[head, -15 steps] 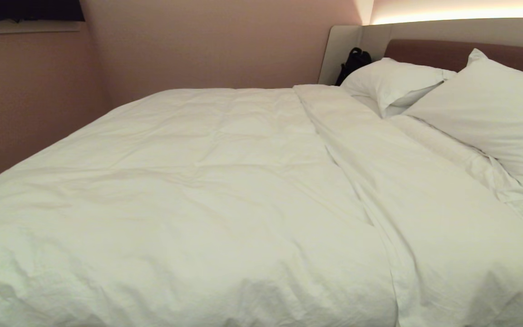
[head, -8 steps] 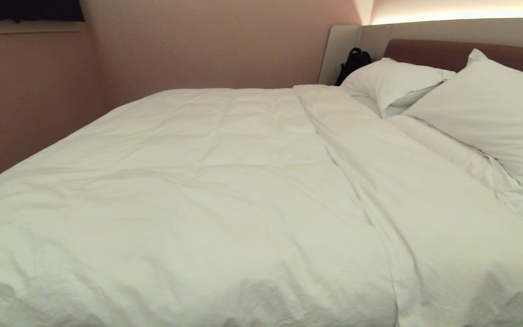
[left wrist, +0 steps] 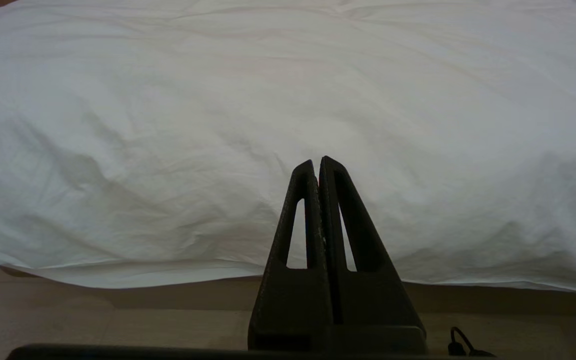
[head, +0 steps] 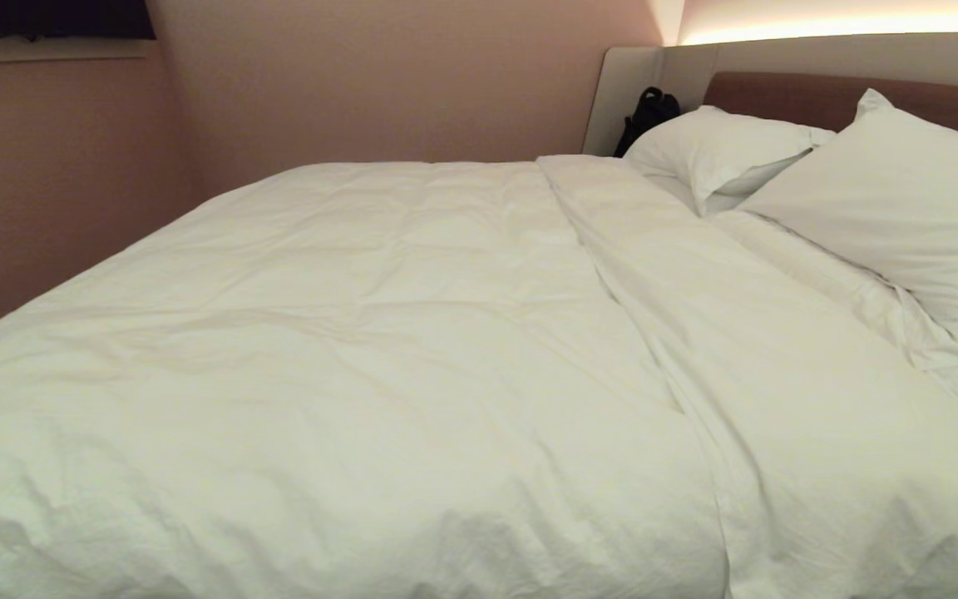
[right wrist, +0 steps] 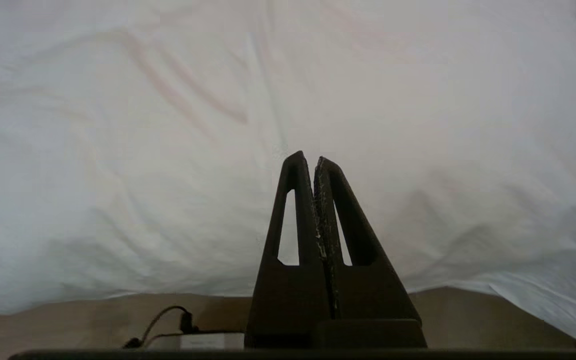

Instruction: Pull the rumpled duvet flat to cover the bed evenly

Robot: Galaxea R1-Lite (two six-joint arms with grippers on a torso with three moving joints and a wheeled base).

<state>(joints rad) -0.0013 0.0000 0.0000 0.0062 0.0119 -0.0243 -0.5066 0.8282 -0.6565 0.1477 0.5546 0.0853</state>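
White duvet [head: 379,349] (creased) — lengthwise along bed [head: 787,83]

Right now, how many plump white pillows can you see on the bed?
2. One plump white pillow lies by the padded headboard, beside a black bag; a second lies nearer the camera, cut off by the picture's edge. More may be hidden there.

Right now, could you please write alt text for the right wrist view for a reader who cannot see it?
The right hand, fingers pressed shut and holding nothing, points at the white duvet hanging over the side of the bed. Under the duvet's hem lies a strip of tan floor.
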